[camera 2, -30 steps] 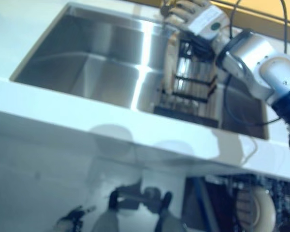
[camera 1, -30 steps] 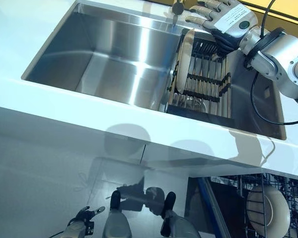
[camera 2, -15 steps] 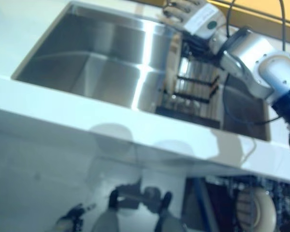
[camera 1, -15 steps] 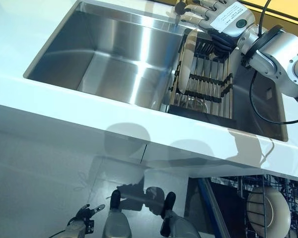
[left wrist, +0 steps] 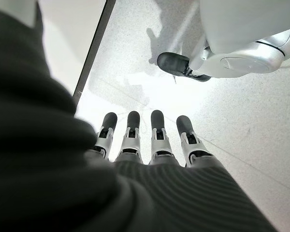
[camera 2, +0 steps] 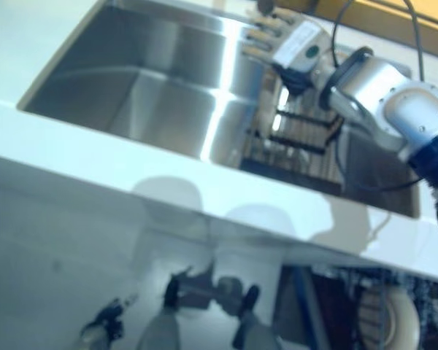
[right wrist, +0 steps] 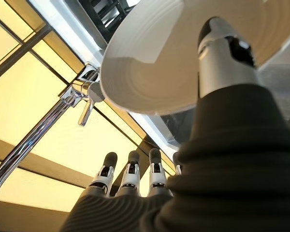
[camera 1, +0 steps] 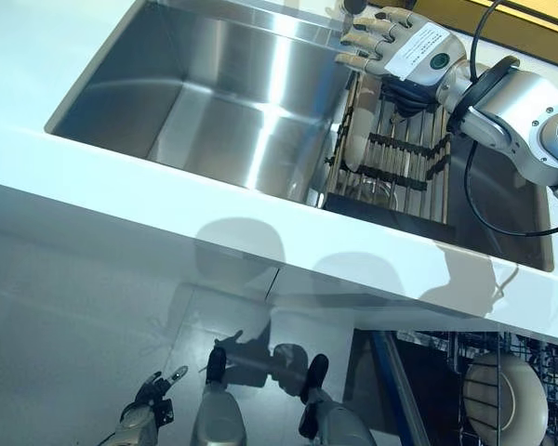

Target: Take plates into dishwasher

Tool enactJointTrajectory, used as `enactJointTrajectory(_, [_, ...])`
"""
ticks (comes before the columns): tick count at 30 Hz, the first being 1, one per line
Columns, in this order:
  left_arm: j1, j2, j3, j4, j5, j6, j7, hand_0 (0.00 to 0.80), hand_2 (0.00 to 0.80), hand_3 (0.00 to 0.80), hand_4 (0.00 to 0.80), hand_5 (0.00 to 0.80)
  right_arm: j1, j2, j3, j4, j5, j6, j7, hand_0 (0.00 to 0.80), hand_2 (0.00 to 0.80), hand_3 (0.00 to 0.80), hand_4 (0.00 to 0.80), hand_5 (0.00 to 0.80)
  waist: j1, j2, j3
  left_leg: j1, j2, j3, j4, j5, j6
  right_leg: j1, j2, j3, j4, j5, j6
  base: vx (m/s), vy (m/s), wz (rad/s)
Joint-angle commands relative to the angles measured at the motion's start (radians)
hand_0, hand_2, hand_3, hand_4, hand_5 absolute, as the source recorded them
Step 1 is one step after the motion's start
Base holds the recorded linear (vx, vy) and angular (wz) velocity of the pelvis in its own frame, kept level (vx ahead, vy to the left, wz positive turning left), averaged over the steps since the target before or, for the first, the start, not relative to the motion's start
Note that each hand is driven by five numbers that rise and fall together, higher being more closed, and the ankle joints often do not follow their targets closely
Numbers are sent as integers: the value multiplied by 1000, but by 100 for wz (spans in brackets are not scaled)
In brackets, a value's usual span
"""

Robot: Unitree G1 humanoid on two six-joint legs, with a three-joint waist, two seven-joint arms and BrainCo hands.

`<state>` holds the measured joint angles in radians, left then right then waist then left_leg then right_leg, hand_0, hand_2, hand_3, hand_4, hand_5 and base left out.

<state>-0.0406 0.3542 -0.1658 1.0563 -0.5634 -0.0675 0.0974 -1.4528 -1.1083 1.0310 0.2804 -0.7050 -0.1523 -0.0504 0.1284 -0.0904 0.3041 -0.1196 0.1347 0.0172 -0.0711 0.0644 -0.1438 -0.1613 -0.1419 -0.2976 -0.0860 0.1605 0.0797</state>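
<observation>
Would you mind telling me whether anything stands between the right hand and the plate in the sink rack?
Nothing visible does. The right hand hovers open directly above the plate, which stands on edge at the left end of the dish rack in the sink. The faucet sits behind, not between them.

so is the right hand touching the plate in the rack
Cannot tell. In the right wrist view the thumb lies across the plate with no visible gap, but contact is not plain. The left eye view shows the right hand over the plate's top edge, fingers straight.
</observation>
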Motion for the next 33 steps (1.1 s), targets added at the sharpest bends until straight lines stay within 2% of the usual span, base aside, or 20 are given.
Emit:
enactJointTrajectory(1, [9,29,7,-31,-29,-23,-4,0,0,0,0,0,-156,-35,63,-6,-37,-2,-14,0,0,0,0,0,20,-17,16,-55,-6,-12,-16,31,35,50,-47,12,-1,-51,93,0,0,0])
enactJointTrajectory(20, [3,25,17,-61,-124,-32,-36,0,0,0,0,0,-170,-19,95,16,-187,-10,34,0,0,0,0,0,25,-10,67,-87,-11,-10,-16,45,37,15,-50,9,-1,-37,93,-1,1,1])
enactJointTrajectory(21, [4,25,17,-63,-133,-34,-37,0,0,0,0,0,-177,-18,101,18,-207,-12,35,75,75,75,75,75,25,-9,72,-91,-11,-9,-16,46,37,11,-50,8,-1,-36,93,0,0,0])
enactJointTrajectory(22, [5,25,17,-64,-134,-35,-38,0,0,0,0,0,-178,-16,103,20,-216,-11,36,270,270,270,270,270,25,-8,74,-92,-11,-9,-16,47,37,10,-50,7,-1,-36,93,0,0,0])
enactJointTrajectory(23, [6,26,17,-65,-140,-37,-40,0,0,0,0,0,-181,-11,108,24,-237,-8,37,580,580,580,580,580,26,-8,77,-94,-11,-9,-16,49,36,8,-50,6,-1,-34,93,0,0,0])
enactJointTrajectory(24, [7,27,17,-67,-145,-37,-41,0,0,0,0,0,-186,-8,112,26,-251,-5,37,800,800,800,800,800,27,-7,79,-95,-11,-9,-16,50,36,7,-50,6,-1,-34,93,0,0,0])
enactJointTrajectory(33, [19,24,24,-80,-149,-36,-44,0,0,0,0,0,-195,-8,110,56,-321,32,48,800,800,800,800,800,30,-6,81,-103,-13,-9,-16,55,35,1,-51,0,-1,-31,94,0,0,0])
